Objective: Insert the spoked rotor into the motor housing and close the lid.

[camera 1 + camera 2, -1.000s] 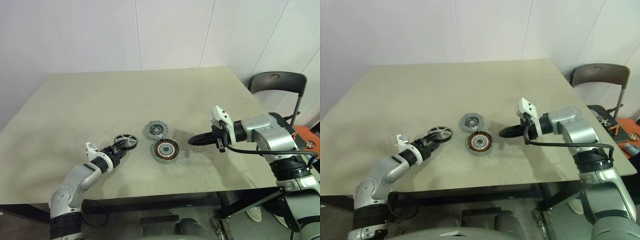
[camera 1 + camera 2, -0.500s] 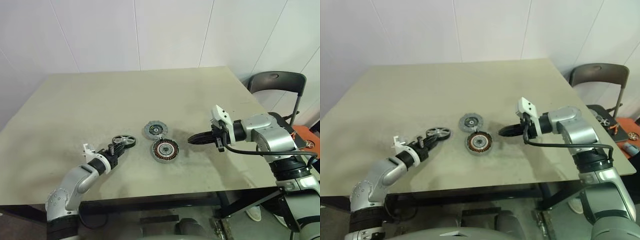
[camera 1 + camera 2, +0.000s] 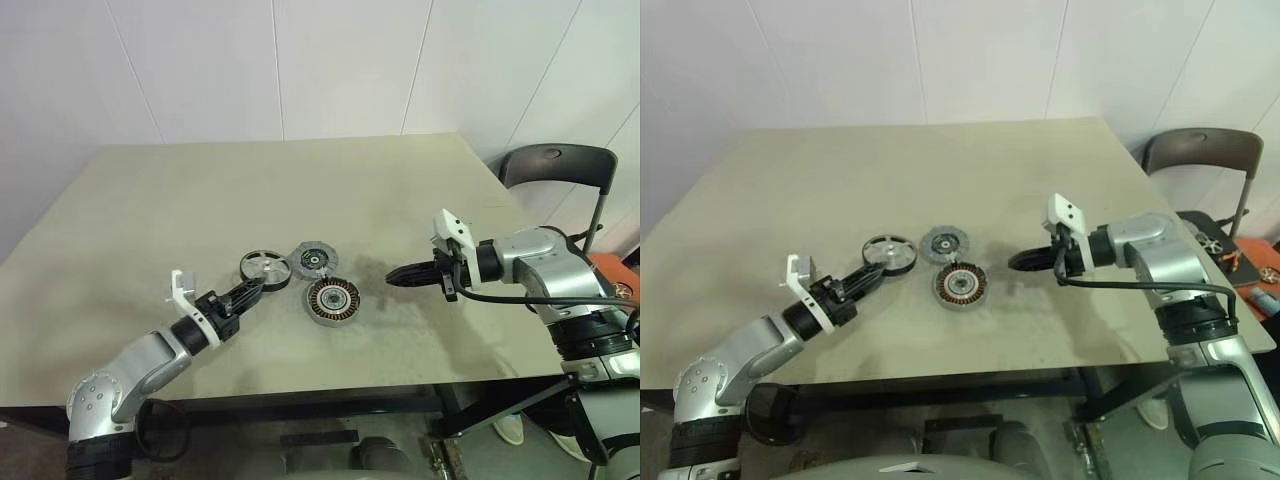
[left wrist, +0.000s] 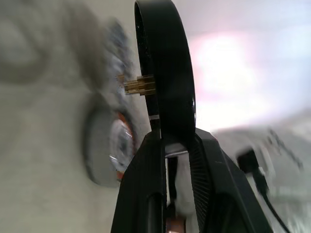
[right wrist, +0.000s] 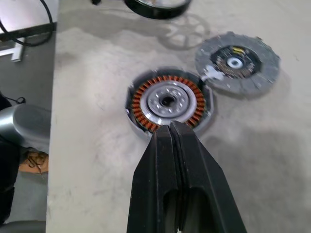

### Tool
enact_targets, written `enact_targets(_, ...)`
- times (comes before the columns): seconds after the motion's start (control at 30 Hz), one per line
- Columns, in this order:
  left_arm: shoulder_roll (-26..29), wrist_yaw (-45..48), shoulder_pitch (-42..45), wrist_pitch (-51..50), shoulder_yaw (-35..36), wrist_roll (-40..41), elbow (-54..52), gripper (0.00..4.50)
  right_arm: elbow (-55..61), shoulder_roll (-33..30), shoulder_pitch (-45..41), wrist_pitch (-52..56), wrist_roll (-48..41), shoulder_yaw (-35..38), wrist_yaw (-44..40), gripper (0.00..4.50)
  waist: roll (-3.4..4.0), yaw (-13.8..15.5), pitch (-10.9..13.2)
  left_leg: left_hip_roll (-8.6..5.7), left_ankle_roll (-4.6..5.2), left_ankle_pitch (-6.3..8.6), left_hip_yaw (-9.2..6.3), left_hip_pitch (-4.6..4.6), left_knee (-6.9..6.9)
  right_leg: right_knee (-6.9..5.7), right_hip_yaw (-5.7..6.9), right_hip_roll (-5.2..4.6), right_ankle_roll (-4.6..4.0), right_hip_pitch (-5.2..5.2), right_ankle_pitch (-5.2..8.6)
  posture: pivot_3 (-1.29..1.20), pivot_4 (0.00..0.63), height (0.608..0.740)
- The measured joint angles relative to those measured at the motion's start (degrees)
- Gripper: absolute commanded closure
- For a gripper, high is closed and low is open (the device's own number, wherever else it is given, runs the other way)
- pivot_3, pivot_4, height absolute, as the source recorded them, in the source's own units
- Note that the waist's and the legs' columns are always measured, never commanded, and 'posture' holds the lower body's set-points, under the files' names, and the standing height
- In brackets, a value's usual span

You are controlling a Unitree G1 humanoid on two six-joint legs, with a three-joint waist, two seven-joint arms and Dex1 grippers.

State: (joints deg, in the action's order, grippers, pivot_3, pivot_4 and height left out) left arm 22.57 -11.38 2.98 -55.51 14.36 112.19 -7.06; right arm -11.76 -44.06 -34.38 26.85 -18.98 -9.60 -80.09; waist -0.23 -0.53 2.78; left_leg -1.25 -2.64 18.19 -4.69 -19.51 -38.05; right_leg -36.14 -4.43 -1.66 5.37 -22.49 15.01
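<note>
One part is off the table: the thin black-rimmed spoked rotor with silver spokes and hub point(image 3: 262, 267) now hangs pinched by its rim in my left gripper point(image 3: 243, 293), both black fingers point(image 4: 146, 189) clamped on the ring, as the left wrist view shows edge-on. A second ago the wheel lay tilted, down and to the left of the motor housing, with the fingers only just closing round it; since then I have lifted it and carried it toward the housing, so it now hangs just left of it and beside the lid.

The thick round dark motor housing, copper windings ringing a silver centre point(image 3: 331, 299), has not moved on the beige table point(image 3: 150, 200). The grey ribbed-edge lid with its dark hub point(image 3: 312, 260) lies just behind the housing, touching or nearly touching its rim.

On the housing's right, my right gripper point(image 3: 394, 274) waits above the table with its fingers pressed together and empty, their tips pointing at the housing. It has barely shifted from where it was a second ago.

I judge the pick-up done and the carry under way; seating the wheel over the silver centre comes next, with the lid to follow.
</note>
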Motion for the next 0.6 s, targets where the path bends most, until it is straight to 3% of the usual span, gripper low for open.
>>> enact_targets(0.33, 5.59, 4.72, 10.56, -8.28, -8.82, -0.61, 7.6, 4.13, -2.07, -2.94, 3.66, -1.15, 0.69, 1.92, 0.09, 4.5, 0.01, -0.23, 0.01, 0.01, 0.0, 0.0, 0.01, 0.01, 0.01, -0.01, -0.03, 0.02, 0.03, -0.01, -0.02, 0.0, 0.0, 0.74)
enact_targets(0.6, 2.93, 7.44, 17.82, -11.26, -13.41, -7.03, 15.22, 4.13, -0.6, -3.2, 5.97, -0.94, 0.56, 3.02, 1.24, 4.5, 0.01, -0.09, 0.0, 0.0, 0.0, 0.0, 0.0, -0.05, 0.01, 0.0, -0.02, 0.02, 0.19, -0.05, -0.1, 0.0, 0.0, 0.74)
